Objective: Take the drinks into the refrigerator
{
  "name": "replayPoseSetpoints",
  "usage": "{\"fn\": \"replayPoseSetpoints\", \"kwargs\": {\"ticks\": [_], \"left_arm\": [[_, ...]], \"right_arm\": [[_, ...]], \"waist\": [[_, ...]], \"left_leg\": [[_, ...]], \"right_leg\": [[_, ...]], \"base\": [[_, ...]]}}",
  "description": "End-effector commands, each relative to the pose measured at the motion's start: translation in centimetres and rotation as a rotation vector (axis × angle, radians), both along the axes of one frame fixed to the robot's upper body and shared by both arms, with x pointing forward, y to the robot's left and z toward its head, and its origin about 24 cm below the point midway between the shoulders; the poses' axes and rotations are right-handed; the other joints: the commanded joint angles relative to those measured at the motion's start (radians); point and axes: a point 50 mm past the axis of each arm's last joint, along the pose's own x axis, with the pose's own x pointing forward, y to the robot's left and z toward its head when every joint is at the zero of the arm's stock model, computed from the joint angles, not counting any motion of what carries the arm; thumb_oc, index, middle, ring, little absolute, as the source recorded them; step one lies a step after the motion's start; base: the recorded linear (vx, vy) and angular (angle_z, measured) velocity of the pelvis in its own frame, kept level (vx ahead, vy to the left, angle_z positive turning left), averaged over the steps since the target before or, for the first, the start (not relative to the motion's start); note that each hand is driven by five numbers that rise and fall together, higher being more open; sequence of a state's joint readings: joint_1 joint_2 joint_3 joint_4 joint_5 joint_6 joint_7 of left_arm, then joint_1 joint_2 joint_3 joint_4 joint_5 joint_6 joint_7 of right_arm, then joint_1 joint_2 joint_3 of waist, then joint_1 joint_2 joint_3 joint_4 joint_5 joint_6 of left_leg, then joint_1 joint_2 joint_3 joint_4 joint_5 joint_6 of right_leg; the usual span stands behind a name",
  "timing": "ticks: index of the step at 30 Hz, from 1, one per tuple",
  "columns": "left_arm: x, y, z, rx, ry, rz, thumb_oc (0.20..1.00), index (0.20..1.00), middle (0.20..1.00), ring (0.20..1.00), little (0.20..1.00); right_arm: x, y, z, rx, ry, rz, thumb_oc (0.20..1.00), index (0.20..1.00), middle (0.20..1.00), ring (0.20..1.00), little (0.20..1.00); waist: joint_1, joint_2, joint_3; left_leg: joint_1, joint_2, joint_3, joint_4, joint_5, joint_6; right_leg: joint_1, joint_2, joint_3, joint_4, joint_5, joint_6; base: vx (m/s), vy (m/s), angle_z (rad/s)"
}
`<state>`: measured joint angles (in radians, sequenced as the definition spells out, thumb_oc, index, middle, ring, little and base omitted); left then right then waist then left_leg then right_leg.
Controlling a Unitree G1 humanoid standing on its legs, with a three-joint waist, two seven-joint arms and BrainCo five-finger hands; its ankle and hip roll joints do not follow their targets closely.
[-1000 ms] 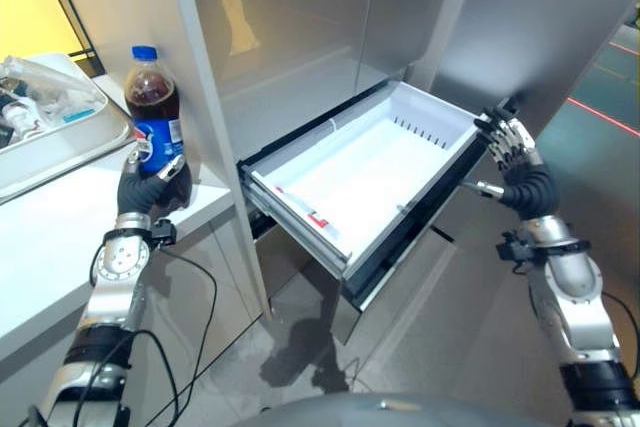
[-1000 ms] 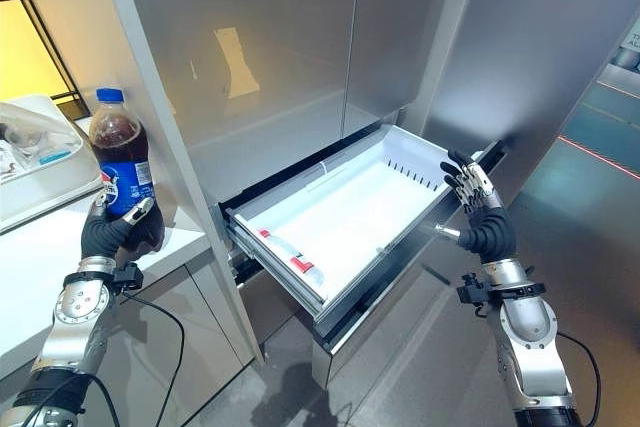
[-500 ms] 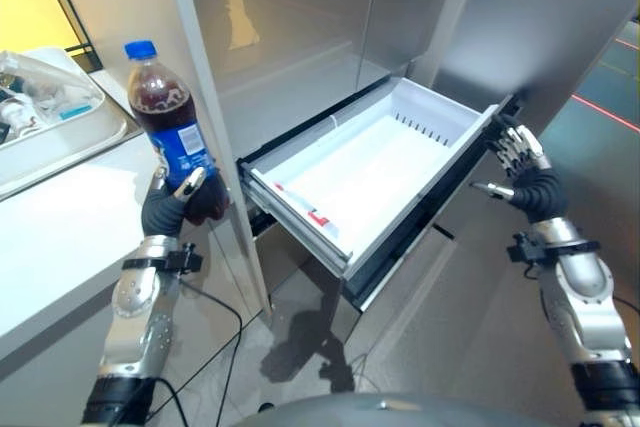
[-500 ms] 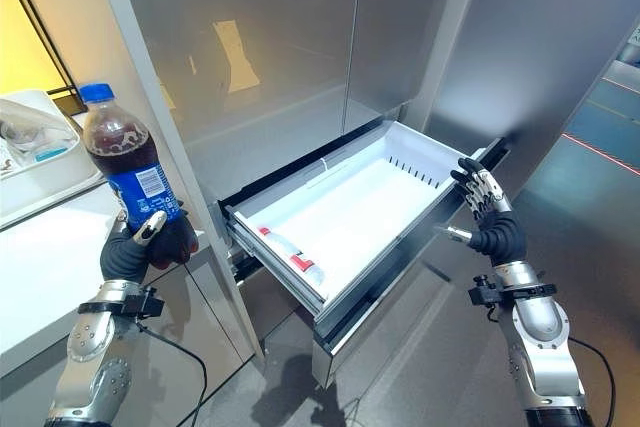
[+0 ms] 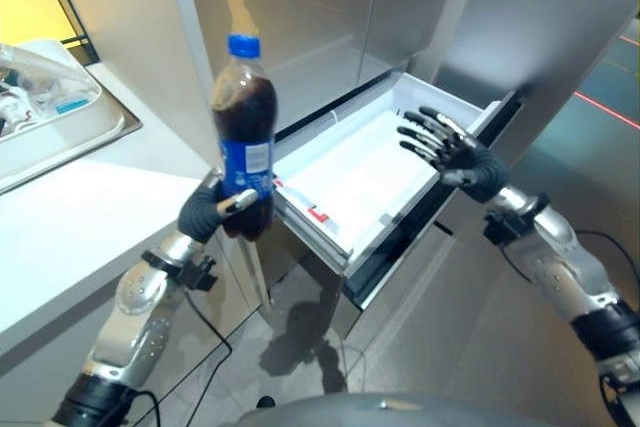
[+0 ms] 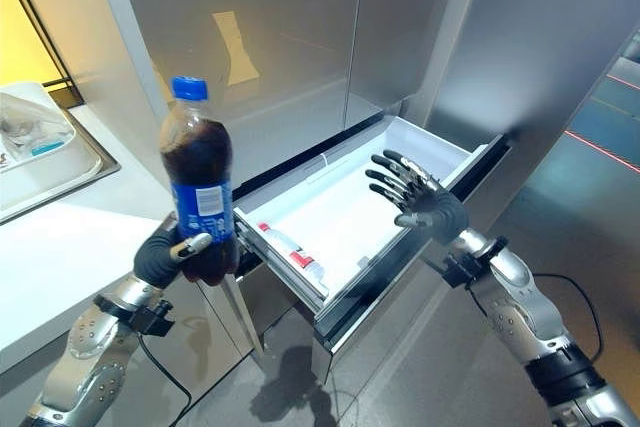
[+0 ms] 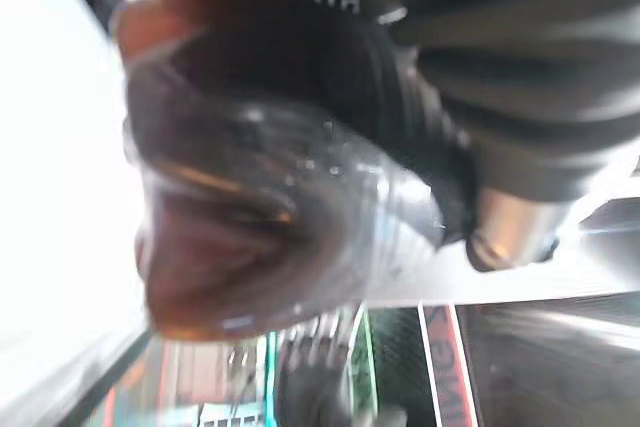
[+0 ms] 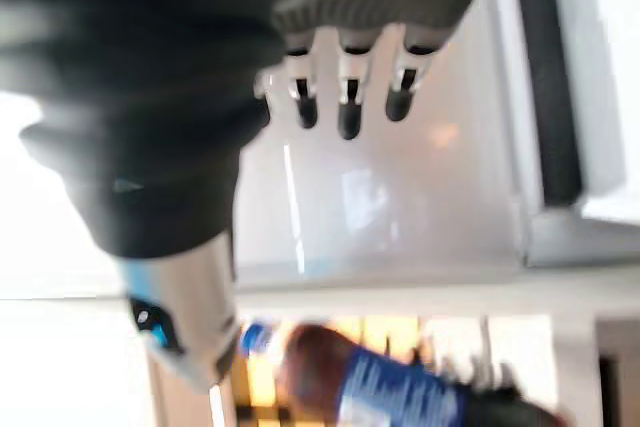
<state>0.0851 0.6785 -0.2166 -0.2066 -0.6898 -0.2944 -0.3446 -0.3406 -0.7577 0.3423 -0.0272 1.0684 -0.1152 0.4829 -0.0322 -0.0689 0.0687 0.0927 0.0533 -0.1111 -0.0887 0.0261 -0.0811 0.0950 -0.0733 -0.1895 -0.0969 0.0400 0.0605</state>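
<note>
Left hand [image 6: 178, 255] is gripping cola bottle [image 6: 197, 190] beside open fridge drawer [image 6: 345, 209]; right hand [image 6: 418, 199] is hovering splayed over it. Placing remains.

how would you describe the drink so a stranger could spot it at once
Start at the steel refrigerator with its white drawer pulled open. Just beside the drawer's near corner, the left hand holds up a cola bottle: dark liquid, blue cap and blue label.
</note>
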Motion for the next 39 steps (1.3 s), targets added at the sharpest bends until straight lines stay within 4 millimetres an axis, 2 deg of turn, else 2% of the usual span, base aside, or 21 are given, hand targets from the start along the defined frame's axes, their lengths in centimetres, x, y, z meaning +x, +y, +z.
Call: {"fn": "replayPoseSetpoints", "kwargs": {"ticks": [1,5,10,11,23,30,39], "left_arm": [[0.4,-2.4,4.9,-0.032,-0.239,-0.187,0.2,0.2,0.2,0.2,0.2],[0.7,-4.0,3.3,0.027,-0.167,-0.289,0.2,0.2,0.2,0.2,0.2],[0.9,-4.7,2.8,0.098,-0.165,-0.323,0.2,0.2,0.2,0.2,0.2],[0.9,-4.9,2.5,0.109,-0.159,-0.331,0.2,0.2,0.2,0.2,0.2],[1.0,-5.3,2.0,0.131,-0.166,-0.314,0.2,0.2,0.2,0.2,0.2],[1.0,-5.3,1.8,0.123,-0.162,-0.308,0.2,0.2,0.2,0.2,0.2],[0.8,-5.1,2.0,0.118,-0.179,-0.291,0.2,0.2,0.2,0.2,0.2]], "right_arm": [[1.1,1.9,1.5,0.067,-0.023,0.109,1.0,1.0,1.0,1.0,1.0],[1.1,4.8,1.7,0.104,-0.009,0.222,1.0,1.0,1.0,1.0,1.0],[0.8,6.4,1.1,0.16,0.025,0.266,1.0,1.0,1.0,1.0,1.0],[0.2,7.1,0.9,0.174,0.031,0.308,1.0,1.0,1.0,1.0,1.0],[-1.8,9.5,-2.1,0.232,0.166,0.4,1.0,1.0,1.0,1.0,1.0],[-3.1,10.0,-2.6,0.192,0.192,0.493,1.0,1.0,1.0,1.0,1.0],[-3.7,9.2,-2.2,0.184,0.175,0.523,1.0,1.0,1.0,1.0,1.0]], "waist": [[0.024,-0.013,-0.03],[0.023,-0.003,-0.026],[0.022,0.003,-0.023],[0.018,0.004,-0.024],[0.017,0.001,-0.021],[0.019,-0.003,-0.021],[0.022,-0.005,-0.013]], "left_leg": [[-0.011,-0.055,-0.052,0.006,-0.051,0.072],[-0.004,-0.052,-0.037,0.006,-0.053,0.073],[0.002,-0.052,-0.026,0.006,-0.055,0.075],[0.004,-0.052,-0.022,0.006,-0.056,0.076],[0.003,-0.052,-0.023,0.004,-0.053,0.077],[-0.003,-0.052,-0.036,0.006,-0.05,0.078],[-0.008,-0.054,-0.041,0.008,-0.046,0.077]], "right_leg": [[0.021,0.006,-0.02,0.078,-0.089,-0.004],[0.022,0.007,-0.006,0.075,-0.086,-0.002],[0.022,0.007,0.006,0.074,-0.082,0.0],[0.023,0.006,0.01,0.074,-0.082,0.001],[0.03,0.008,0.016,0.059,-0.076,-0.001],[0.031,0.006,0.007,0.061,-0.078,-0.003],[0.029,0.006,-0.01,0.066,-0.078,-0.002]], "base": [[0.0,0.0,0.0],[-0.01,0.005,-0.03],[-0.01,0.007,-0.13],[-0.01,0.006,-0.1],[-0.01,0.001,-0.05],[0.0,0.0,0.0],[0.0,0.0,0.0]]}}
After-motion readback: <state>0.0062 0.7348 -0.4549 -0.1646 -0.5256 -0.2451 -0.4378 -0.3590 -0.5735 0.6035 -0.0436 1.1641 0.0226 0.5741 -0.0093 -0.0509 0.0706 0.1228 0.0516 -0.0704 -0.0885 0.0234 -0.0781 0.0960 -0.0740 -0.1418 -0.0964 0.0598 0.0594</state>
